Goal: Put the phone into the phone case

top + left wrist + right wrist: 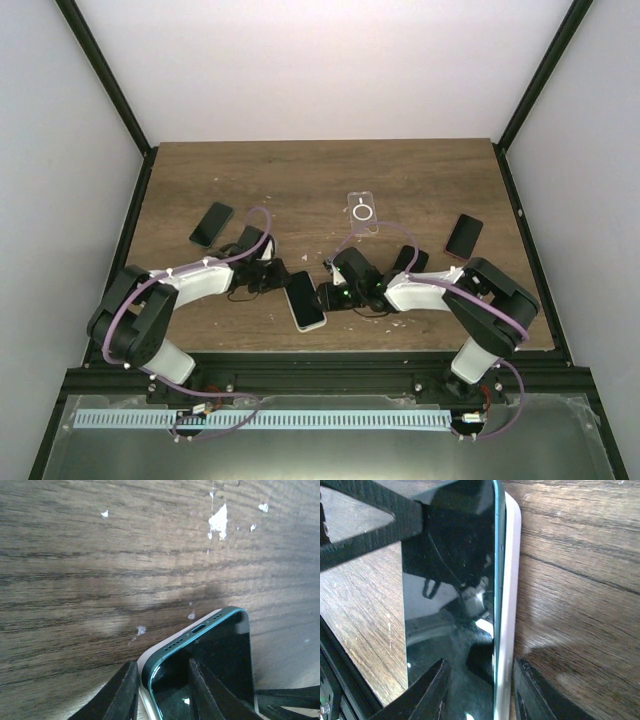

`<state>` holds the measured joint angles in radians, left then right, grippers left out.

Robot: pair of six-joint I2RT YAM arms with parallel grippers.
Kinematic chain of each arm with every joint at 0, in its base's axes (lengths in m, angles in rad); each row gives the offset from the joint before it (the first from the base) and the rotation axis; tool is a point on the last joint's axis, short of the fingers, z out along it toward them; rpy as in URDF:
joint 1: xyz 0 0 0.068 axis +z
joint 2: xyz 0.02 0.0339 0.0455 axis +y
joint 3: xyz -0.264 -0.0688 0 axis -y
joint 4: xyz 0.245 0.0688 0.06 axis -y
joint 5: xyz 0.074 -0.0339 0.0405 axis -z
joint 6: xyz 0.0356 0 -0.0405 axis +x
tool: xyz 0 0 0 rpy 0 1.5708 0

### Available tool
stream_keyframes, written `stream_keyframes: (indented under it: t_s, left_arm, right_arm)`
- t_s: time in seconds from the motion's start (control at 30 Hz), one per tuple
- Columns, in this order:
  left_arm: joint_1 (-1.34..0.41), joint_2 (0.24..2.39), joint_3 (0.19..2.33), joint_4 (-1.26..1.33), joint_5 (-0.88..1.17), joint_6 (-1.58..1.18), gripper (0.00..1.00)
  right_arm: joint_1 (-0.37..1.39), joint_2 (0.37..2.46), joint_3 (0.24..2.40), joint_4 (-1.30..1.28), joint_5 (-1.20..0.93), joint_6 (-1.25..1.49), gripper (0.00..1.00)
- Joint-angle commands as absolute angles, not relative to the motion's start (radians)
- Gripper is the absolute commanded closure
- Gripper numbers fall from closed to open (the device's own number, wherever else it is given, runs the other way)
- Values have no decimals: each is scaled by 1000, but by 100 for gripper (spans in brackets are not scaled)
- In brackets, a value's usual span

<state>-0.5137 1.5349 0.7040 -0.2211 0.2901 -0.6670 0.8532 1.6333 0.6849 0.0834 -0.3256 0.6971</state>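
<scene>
While phone (305,300) sits in white case (506,630), left tool (162,690) and right tool (482,690) both clamp its edges

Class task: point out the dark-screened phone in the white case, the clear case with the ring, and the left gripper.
Dark-screened phone (304,298), top view, screen middle.
Clear ringed case (361,212), top view, ring.
Left gripper (162,687), left wrist view, between fingertips.

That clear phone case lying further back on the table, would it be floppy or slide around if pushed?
The clear case looks thin and empty, so probably light and somewhat bendy. Lying flat on the smooth wooden table, it would likely slide rather than tip or roll.
</scene>
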Motion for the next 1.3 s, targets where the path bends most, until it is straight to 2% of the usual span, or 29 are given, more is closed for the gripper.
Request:
stream_keyframes:
  t_s: [0.0,0.13,0.2,0.33,0.6,0.77,1.27]
  left_arm:
    - [-531,1532,672,-186,334,-662,73]
    - [-531,1523,689,-231,286,-653,73]
    - [-531,1521,708,-248,280,-653,72]
    - [-524,1506,748,-269,292,-658,65]
    - [-508,1539,833,-295,330,-631,61]
    - [-483,1593,846,-265,383,-624,61]
    - [-478,1677,884,-286,405,-578,64]
  right_arm:
    - [857,1649,680,120,-351,719,65]
    - [857,1630,716,17,-312,700,61]
    - [863,1586,735,-60,-267,672,55]
    - [916,1506,760,-205,-155,585,34]
    - [1077,1446,762,-377,26,605,11]
    - [1136,1435,757,-414,96,620,0]
    - [1191,1560,801,-365,161,566,2]
